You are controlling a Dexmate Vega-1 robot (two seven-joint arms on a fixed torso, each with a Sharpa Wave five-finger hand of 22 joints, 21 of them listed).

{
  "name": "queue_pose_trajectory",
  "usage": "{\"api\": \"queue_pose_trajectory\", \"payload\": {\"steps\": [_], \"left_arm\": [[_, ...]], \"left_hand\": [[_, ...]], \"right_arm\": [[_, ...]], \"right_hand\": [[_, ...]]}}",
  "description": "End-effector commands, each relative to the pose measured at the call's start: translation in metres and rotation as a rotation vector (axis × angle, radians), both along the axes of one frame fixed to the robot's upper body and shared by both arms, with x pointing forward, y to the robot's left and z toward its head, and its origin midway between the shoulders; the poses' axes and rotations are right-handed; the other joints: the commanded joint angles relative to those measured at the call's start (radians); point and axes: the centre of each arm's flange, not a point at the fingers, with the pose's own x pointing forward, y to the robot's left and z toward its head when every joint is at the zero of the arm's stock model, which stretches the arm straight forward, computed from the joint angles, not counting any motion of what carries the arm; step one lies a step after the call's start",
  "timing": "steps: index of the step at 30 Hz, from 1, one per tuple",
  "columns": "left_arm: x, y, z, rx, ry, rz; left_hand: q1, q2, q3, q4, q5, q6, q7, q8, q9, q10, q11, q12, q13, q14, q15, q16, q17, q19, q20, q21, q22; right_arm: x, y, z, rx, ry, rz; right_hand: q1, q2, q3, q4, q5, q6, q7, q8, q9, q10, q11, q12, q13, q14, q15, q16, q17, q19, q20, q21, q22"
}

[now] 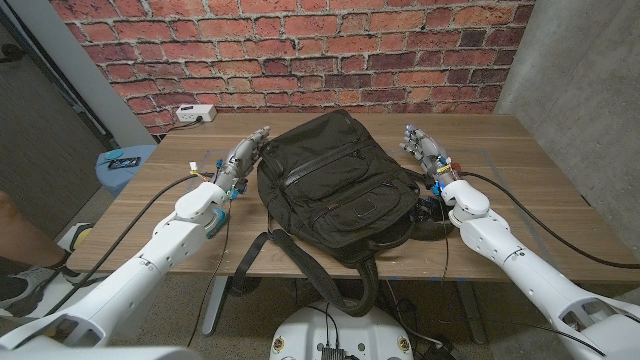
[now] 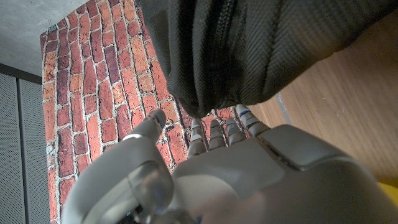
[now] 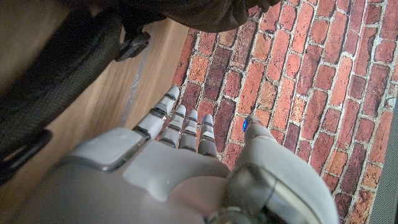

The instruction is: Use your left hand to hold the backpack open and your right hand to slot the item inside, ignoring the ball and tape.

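Observation:
A dark olive backpack (image 1: 335, 185) lies on the wooden table (image 1: 530, 180) between my two hands, its straps hanging over the near edge. Its zippers look closed. My left hand (image 1: 245, 157) stands beside the bag's left side, fingers stretched toward the wall and holding nothing; in the left wrist view the backpack fabric (image 2: 249, 50) is close beyond the fingertips (image 2: 214, 134). My right hand (image 1: 428, 150) stands to the right of the bag, fingers extended and apart, empty. A strap and buckle (image 3: 134, 45) lie beside my right hand's fingers (image 3: 180, 124).
A red brick wall (image 1: 300, 50) runs behind the table. A white power strip (image 1: 195, 113) sits at the far left corner. A blue stool (image 1: 125, 160) stands left of the table. Bare wood stretches right of my right hand.

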Motion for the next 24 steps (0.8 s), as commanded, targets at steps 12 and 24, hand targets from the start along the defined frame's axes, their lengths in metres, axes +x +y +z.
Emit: {"api": "queue_pose_trajectory", "payload": {"steps": [12,24], "left_arm": [[-0.043,-0.001,0.018,0.095,-0.073,0.04],[-0.063,-0.008,0.023,0.171,-0.131,0.058]], "left_hand": [[0.011,-0.006,-0.001,-0.014,0.004,0.004,0.005,-0.002,0.002,0.0,0.005,-0.001,0.005,-0.008,0.012,0.002,0.003,-0.002,0.005,-0.006,0.003],[0.014,-0.008,-0.001,-0.021,0.005,0.006,0.006,-0.001,0.002,0.001,0.005,-0.001,0.005,-0.008,0.012,0.002,0.003,-0.001,0.007,-0.009,0.002]], "right_arm": [[0.002,-0.009,0.008,-0.037,-0.005,0.012],[-0.001,-0.015,0.005,-0.044,-0.007,0.003]], "right_hand": [[0.021,0.001,0.003,-0.02,0.008,0.015,0.038,0.006,0.001,0.003,0.02,0.004,0.002,0.009,-0.005,0.004,-0.004,0.009,-0.013,0.007,0.002],[0.026,0.003,0.005,-0.026,0.008,0.015,0.036,0.005,0.0,0.003,0.019,0.003,0.001,0.008,-0.005,0.004,-0.005,0.009,-0.013,0.007,0.002]]}}
